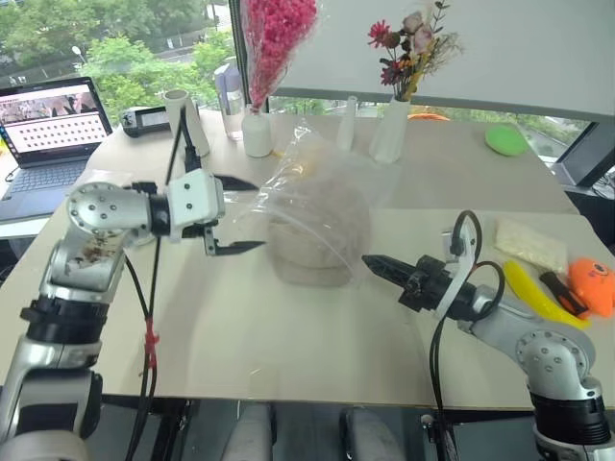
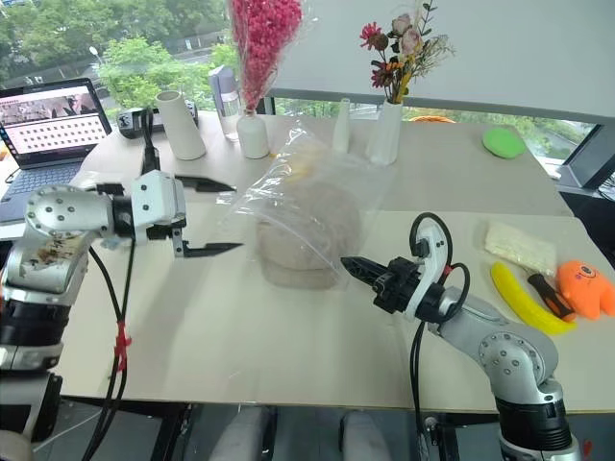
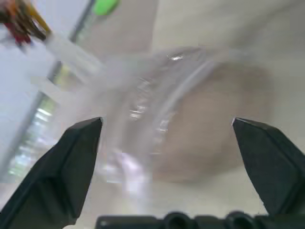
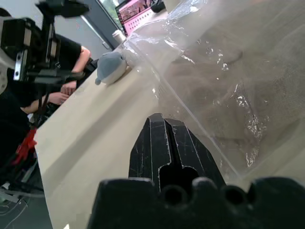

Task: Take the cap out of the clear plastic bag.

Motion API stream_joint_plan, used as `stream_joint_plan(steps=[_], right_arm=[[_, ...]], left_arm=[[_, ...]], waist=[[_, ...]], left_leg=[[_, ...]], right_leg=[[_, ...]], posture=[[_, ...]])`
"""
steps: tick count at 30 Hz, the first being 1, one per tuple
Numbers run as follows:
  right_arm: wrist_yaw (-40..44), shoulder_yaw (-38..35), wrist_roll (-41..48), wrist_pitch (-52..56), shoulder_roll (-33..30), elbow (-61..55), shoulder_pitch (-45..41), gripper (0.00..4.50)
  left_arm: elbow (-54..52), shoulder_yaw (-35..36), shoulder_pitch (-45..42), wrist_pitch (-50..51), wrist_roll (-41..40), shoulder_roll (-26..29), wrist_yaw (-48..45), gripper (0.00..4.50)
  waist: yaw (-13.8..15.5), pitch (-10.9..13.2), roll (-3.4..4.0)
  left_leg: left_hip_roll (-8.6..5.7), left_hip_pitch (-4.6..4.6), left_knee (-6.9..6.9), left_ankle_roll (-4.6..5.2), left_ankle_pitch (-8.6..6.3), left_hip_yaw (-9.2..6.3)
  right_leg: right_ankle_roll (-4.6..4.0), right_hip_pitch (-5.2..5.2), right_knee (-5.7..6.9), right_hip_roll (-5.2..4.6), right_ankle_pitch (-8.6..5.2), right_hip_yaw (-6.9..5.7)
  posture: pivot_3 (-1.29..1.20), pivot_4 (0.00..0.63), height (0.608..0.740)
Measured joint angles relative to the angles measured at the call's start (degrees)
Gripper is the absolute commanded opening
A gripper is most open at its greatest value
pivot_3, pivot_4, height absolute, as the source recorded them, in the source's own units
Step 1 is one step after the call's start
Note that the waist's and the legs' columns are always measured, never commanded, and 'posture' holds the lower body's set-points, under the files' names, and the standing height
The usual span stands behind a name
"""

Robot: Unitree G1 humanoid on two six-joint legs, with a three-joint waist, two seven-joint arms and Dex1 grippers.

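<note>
Cap: the taupe cap (image 1: 317,235) lies on the table (image 1: 288,336), inside the bag, near the middle of the near tabletop — its fabric shows through the plastic.
Bag: the clear bag (image 1: 322,192) covers the cap and rises crinkled above it toward the vases; its creased edge hangs over the cap's front side.
Left gripper: the left gripper (image 1: 235,213) is held above the table just left of the bag, its two black fingers spread wide, one above the other, tips pointing at the bag; nothing is between them.
Left wrist view: the fingers (image 3: 71,162) stand far apart, with bag and cap blurred beyond them.
Right gripper: the right gripper (image 1: 377,265) is low over the table at the bag's right front edge, fingers pressed together into one point; whether the tip pinches plastic I cannot tell.
Right wrist view: the closed fingers (image 4: 167,148) lie right beside the bag's edge, the cap just past it.
Behind: a white vase (image 1: 257,133) with pink flowers and a second vase (image 1: 390,130) stand past the bag.
Left side: a laptop (image 1: 53,130) is open at the far left.
Right side: a banana (image 1: 533,293) and an orange toy (image 1: 591,285) lie at the table's right end — well apart from the bag.
</note>
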Motion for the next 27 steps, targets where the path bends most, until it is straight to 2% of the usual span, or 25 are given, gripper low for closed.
stream_joint_plan(steps=[2,7,13,16,23,24,26,27], right_arm=[[0.3,0.7,0.1,1.7,-1.8,-2.1,2.5,0.00],[-1.3,1.9,1.7,3.6,-1.4,-7.1,4.8,0.00],[-8.9,5.5,6.0,5.2,3.5,-10.6,7.6,0.00],[-11.8,5.4,7.3,5.3,3.6,-10.7,7.9,0.00],[-24.0,6.3,5.1,5.9,6.2,-10.8,7.9,0.00],[-27.0,6.7,6.2,6.4,7.3,-10.3,7.5,0.00],[-31.4,6.9,10.5,7.0,9.5,-8.5,6.8,0.00],[-34.3,6.9,14.5,6.9,11.2,-7.2,6.5,0.00]], left_arm=[[5.5,-2.4,-2.2,-8.6,3.6,-1.4,0.7,4.49],[15.5,-7.5,-4.6,-19.8,8.4,-4.9,1.2,4.49],[25.5,-8.9,-12.2,-25.1,14.6,-10.8,9.7,4.49],[29.6,-9.5,-15.1,-26.7,16.6,-12.3,12.3,3.78],[38.3,-11.1,-20.7,-29.5,18.9,-16.4,15.9,1.34],[39.4,-11.2,-21.6,-29.6,18.9,-16.9,16.4,0.87],[40.6,-11.3,-22.3,-29.6,19.1,-17.5,17.1,0.23],[41.3,-11.4,-22.4,-29.7,19.1,-17.9,17.5,0.23]], waist=[[0.2,0.0,0.00],[-0.2,0.0,-0.01],[-0.4,0.0,-0.03],[-0.4,0.0,-0.03],[-0.4,0.0,-0.04],[-0.5,0.0,-0.04],[-0.6,0.0,-0.04],[-0.6,0.0,-0.04]], left_leg=[[-0.01,-0.02,-0.02,0.00,0.00,0.00],[0.01,-0.05,0.06,0.01,0.00,-0.01],[-0.03,-0.07,0.12,0.01,0.00,-0.04],[-0.04,-0.08,0.12,0.01,0.00,-0.03],[-0.04,-0.06,0.12,0.01,0.00,-0.04],[-0.03,-0.06,0.11,0.01,0.00,-0.04],[-0.03,-0.06,0.11,0.01,0.00,-0.04],[-0.03,-0.04,0.11,0.01,0.01,-0.05]], right_leg=[[0.04,0.00,0.00,-0.01,-0.01,-0.02],[0.29,0.00,0.03,0.02,-0.08,-0.02],[0.47,0.02,0.05,0.00,-0.14,-0.02],[0.51,0.03,0.04,0.00,-0.12,-0.02],[0.53,0.01,0.07,0.00,-0.13,-0.02],[0.52,0.01,0.07,0.01,-0.12,-0.02],[0.50,0.01,0.10,0.01,-0.11,-0.01],[0.49,0.02,0.12,0.01,-0.11,-0.01]], posture=[[0.00,0.150,0.740],[0.00,0.150,0.740],[0.00,0.150,0.740],[0.00,0.150,0.740],[0.00,0.150,0.740],[0.00,0.150,0.740],[0.00,0.150,0.740],[0.00,0.150,0.740]])
